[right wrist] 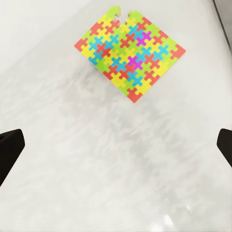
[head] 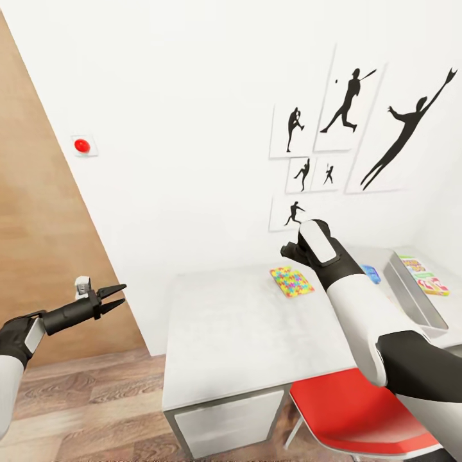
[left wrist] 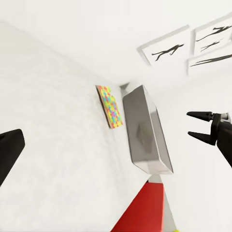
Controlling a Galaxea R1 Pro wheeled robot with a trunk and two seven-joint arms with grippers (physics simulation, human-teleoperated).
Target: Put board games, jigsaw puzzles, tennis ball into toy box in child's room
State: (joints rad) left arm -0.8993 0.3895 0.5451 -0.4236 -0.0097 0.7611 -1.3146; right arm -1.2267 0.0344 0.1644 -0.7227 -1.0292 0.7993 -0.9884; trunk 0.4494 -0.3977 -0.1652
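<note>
One jigsaw puzzle [head: 292, 281] lies flat on the white table [head: 231, 333]. My right gripper [head: 290, 251] hangs open just above it, and the right wrist view shows the puzzle [right wrist: 130, 53] ahead of the wide-apart fingers [right wrist: 9, 150]. The grey toy box [head: 414, 298] stands at the table's right end, and a white-green board game [head: 425, 276] lies just to the right of it. A blue board game [head: 371, 273] peeks out behind my right forearm. My left gripper [head: 123, 294] is open and empty, off the table's left side. The tennis ball and the bed are out of view.
A red chair [head: 366, 410] is tucked under the table's near right side, beside a white drawer [head: 224, 423]. A wooden panel [head: 38, 224] stands behind my left arm. Silhouette posters [head: 346, 109] and a red button [head: 81, 145] hang on the white wall.
</note>
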